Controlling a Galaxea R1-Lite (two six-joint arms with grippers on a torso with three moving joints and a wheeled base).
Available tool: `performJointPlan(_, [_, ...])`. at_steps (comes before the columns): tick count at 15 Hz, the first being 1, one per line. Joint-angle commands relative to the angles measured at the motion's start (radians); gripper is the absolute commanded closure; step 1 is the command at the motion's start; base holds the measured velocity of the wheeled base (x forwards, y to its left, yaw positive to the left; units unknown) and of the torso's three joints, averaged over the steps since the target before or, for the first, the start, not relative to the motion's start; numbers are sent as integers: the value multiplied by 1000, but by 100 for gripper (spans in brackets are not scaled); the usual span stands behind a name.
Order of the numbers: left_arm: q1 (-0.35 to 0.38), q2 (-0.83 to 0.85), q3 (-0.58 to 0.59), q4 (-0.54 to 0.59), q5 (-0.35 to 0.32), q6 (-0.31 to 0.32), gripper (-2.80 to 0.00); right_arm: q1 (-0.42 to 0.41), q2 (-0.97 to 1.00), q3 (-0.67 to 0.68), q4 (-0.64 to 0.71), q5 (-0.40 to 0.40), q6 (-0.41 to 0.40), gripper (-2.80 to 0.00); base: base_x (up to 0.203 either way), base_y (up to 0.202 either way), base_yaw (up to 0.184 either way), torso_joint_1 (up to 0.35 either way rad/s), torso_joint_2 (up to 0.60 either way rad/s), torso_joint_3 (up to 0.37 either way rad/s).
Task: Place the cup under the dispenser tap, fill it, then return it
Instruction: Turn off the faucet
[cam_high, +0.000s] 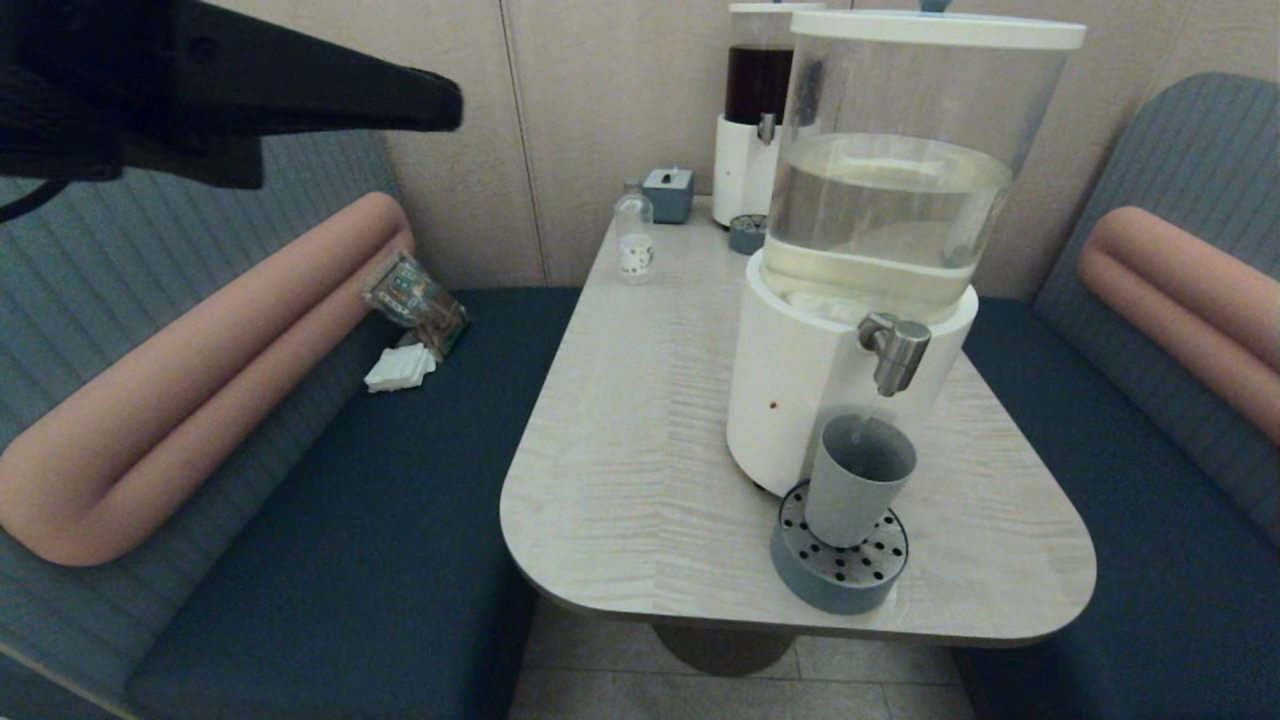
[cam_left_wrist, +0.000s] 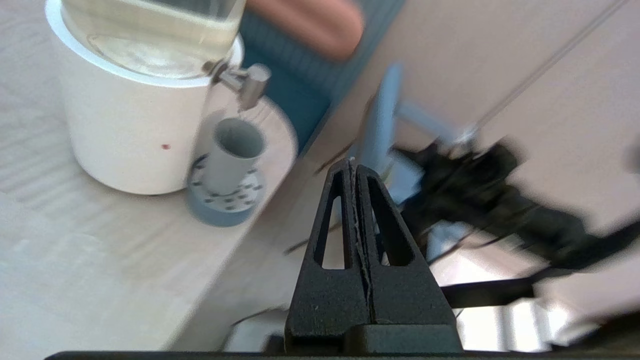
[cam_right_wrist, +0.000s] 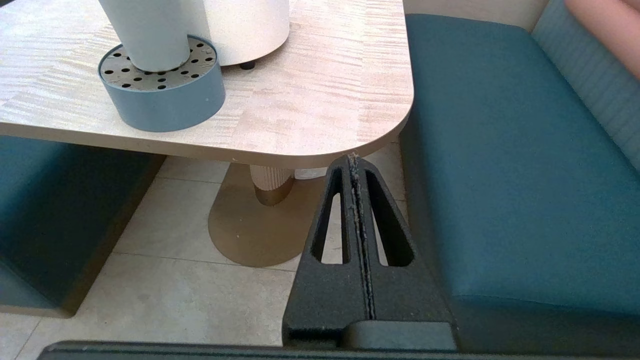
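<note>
One matte grey-blue tapered cup (cam_high: 858, 480) stands upright on a round grey-blue perforated drip tray (cam_high: 838, 565), directly below the stubby brushed-steel tap (cam_high: 895, 350) of the big white-based dispenser with clear tank of pale liquid (cam_high: 870, 250). A thin stream shows between tap and cup mouth. Tray sits close to the near rounded edge of the pale wood-grain bench (cam_high: 620, 430), touching or just beside the dispenser base.

Left tool (cam_high: 440, 98) is raised high at upper left, well apart from the cup, above the blue seat; in the left wrist view its fingers (cam_left_wrist: 356, 210) are pressed together, holding nothing. Right tool (cam_right_wrist: 354, 165) hangs below and off the bench's near right corner, over the floor beside the teal bench seat (cam_right_wrist: 500, 175); its fingers are pressed together too, empty.

Bench's left half is open surface. At the far end: small clear bottle with white label (cam_high: 634, 240), small grey-blue box (cam_high: 668, 194), second dispenser with dark-red liquid (cam_high: 755, 120) with its own small tray (cam_high: 746, 234). Clear room right of the cup up to the bench edge.
</note>
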Motion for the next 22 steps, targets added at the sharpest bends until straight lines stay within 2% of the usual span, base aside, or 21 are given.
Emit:
performJointPlan(1, [-82, 150, -112, 97, 69, 128, 0, 0, 2, 0, 0, 0, -1, 0, 0, 0, 0, 0, 0, 0])
performJointPlan(4, [-170, 235, -162, 187, 228, 310, 0, 0, 2, 1, 0, 0, -1, 0, 0, 0, 0, 0, 0, 0])
performJointPlan(5, [-191, 263, -177, 221, 279, 347, 0, 0, 2, 1, 0, 0, -1, 0, 0, 0, 0, 0, 0, 0])
performJointPlan(7, [-231, 329, -218, 210, 379, 372, 0, 0, 2, 0, 0, 0, -1, 0, 0, 0, 0, 0, 0, 0])
performJointPlan(8, [-244, 347, -223, 147, 404, 374, 0, 0, 2, 0, 0, 0, -1, 0, 0, 0, 0, 0, 0, 0])
performJointPlan(10, [-264, 383, -217, 34, 414, 367, 0, 0, 2, 0, 0, 0, -1, 0, 0, 0, 0, 0, 0, 0])
performJointPlan(14, [-356, 452, -191, -120, 414, 315, 0, 0, 2, 0, 0, 0, -1, 0, 0, 0, 0, 0, 0, 0])
performJointPlan(17, [-396, 491, -135, -247, 444, 302, 0, 0, 2, 0, 0, 0, -1, 0, 0, 0, 0, 0, 0, 0])
performJointPlan(20, [-400, 498, 18, -463, 462, 295, 0, 0, 2, 0, 0, 0, -1, 0, 0, 0, 0, 0, 0, 0])
performJointPlan(22, [-400, 483, 150, -688, 466, 275, 0, 0, 2, 1, 0, 0, -1, 0, 0, 0, 0, 0, 0, 0])
